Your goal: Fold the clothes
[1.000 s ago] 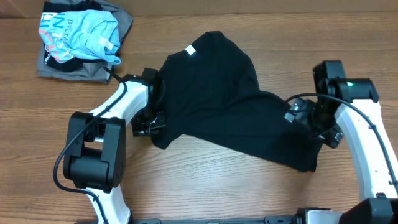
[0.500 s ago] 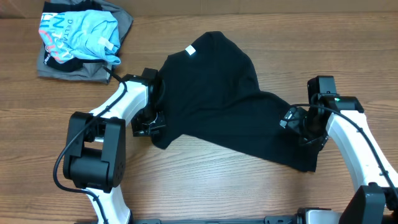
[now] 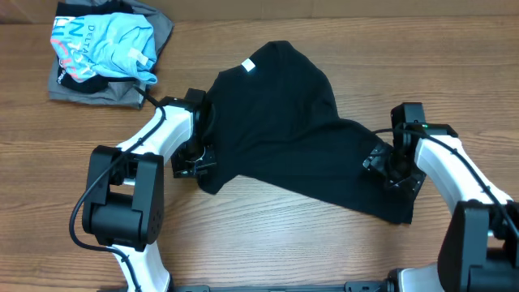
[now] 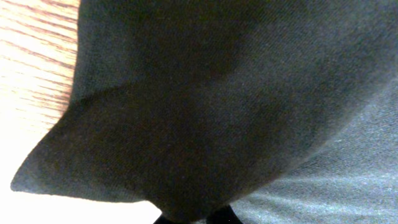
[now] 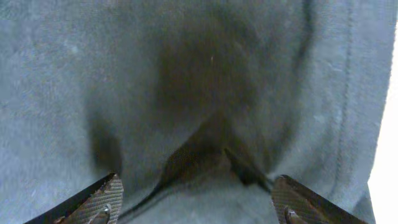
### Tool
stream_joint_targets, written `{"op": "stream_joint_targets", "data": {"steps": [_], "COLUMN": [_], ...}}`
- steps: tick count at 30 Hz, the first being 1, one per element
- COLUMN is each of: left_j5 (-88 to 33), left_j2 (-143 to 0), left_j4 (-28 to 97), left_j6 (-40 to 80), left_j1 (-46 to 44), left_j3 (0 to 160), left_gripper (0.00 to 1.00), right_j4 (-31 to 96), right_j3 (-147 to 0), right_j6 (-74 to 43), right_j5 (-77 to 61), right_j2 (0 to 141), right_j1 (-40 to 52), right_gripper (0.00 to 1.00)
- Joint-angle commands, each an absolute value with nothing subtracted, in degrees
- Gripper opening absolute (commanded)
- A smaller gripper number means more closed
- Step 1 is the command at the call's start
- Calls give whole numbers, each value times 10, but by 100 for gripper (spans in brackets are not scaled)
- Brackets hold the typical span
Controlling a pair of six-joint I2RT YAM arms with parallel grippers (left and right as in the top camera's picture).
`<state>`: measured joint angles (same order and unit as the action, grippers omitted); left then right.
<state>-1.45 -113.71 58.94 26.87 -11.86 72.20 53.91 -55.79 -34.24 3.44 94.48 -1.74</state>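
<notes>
- A black T-shirt (image 3: 284, 122) lies crumpled near the middle of a wooden table (image 3: 268, 243), running on a slant from upper centre down to the lower right.
- The cloth is soft and matte. It is bunched into broad, rounded folds rather than lying flat, and its edge is uneven.
- A small white tag (image 3: 248, 66) shows near the shirt's upper edge.
- The table top is light brown wood with long grain lines.
- In the far left corner, a light blue printed shirt (image 3: 105, 45) sits heaped on a grey folded garment (image 3: 81, 93), well apart from the black shirt.
- The left gripper (image 3: 197, 158) is at the shirt's left edge, partly under the cloth.
- In the left wrist view, dark fabric (image 4: 205, 112) with a fine knit weave fills almost the whole picture. A strip of wood (image 4: 31, 56) shows at the upper left.
- The cloth narrows to a point at the left gripper (image 4: 194, 218). Only slivers of its fingers show, so it seems clamped on a fold, but this is not certain.
- The right gripper (image 3: 388, 169) rests on the lower right part of the shirt.
- In the right wrist view, its two ridged fingers (image 5: 102, 199) stand spread wide and hold nothing.
- A puckered ridge of cloth (image 5: 211, 149) rises between them, and the fabric looks washed-out grey.
</notes>
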Motion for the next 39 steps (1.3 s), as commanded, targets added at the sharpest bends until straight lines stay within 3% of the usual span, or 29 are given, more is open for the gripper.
{"op": "stream_joint_targets", "data": {"steps": [1, 12, 21, 30, 39], "left_j5": [-11, -11, -11, -11, -11], "left_j2": [-1178, -1178, -1177, -1145, -972], "left_j4": [583, 583, 586, 644, 697], "left_j6": [268, 268, 268, 271, 286], "left_j1": [-115, -115, -115, -117, -118], "left_j3": [694, 694, 694, 725, 725], "left_gripper": [5, 6, 4, 4, 4], "right_j4": [528, 533, 552, 641, 718], "right_j3": [-554, -554, -563, -633, -659], "right_j6": [-343, -344, -348, -391, -406], "right_j5": [51, 51, 51, 64, 59], "right_j2": [958, 967, 967, 932, 770], "right_j1": [-17, -17, -17, -17, -17], "right_gripper": [77, 48, 4, 4, 4]}}
